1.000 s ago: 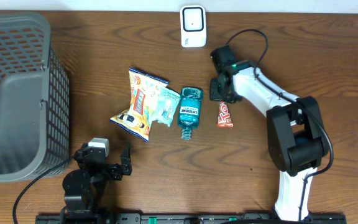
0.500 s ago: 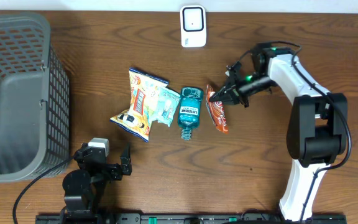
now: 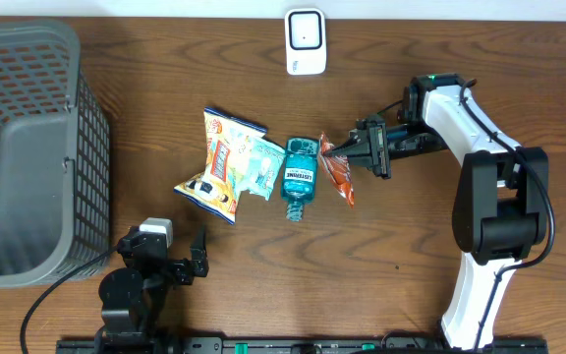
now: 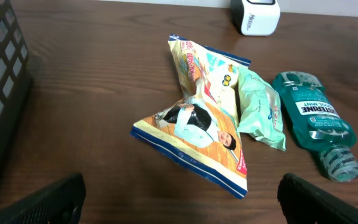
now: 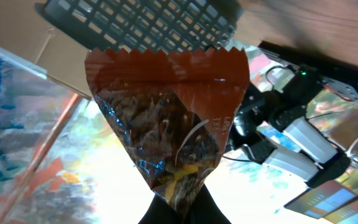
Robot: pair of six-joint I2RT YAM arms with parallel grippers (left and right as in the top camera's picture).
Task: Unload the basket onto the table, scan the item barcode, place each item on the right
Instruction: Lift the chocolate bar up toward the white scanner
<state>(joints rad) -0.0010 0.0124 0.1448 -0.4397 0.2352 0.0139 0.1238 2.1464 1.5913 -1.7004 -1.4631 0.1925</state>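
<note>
One item is up: the right tool (image 3: 356, 147), clamped on the red snack packet (image 3: 340, 169), now has it off the tabletop (image 3: 165, 79), beside the mouthwash bottle (image 3: 300, 177) and short of the scanner (image 3: 305, 41).

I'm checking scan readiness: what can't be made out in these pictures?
- Barcode on the red packet: none visible in right wrist view, foil crumpled; overhead too small.
- Right claw: cut off by bottom edge, right wrist view.
- White scanner: cropped by top edge, left wrist view.
</note>
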